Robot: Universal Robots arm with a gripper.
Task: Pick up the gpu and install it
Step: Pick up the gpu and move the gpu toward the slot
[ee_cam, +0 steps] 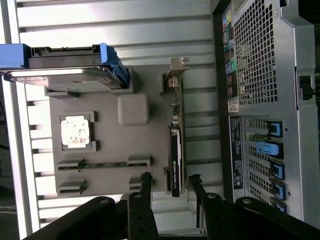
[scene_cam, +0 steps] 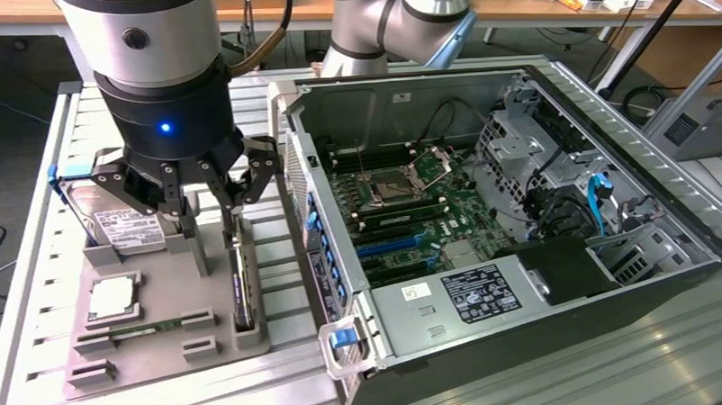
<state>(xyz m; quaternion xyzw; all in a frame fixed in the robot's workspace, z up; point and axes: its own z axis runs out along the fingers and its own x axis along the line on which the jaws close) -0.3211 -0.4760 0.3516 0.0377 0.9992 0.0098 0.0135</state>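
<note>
With the tool [ee_cam: 170,182] part open just above the gpu [ee_cam: 175,160], a clean grasp needs both fingers straddling its thin edge squarely.

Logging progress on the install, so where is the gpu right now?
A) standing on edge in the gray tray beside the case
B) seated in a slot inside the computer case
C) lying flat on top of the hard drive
A: the gpu stands edge-on in the gray tray, outside the computer case, with the open gripper poised over it.
</note>
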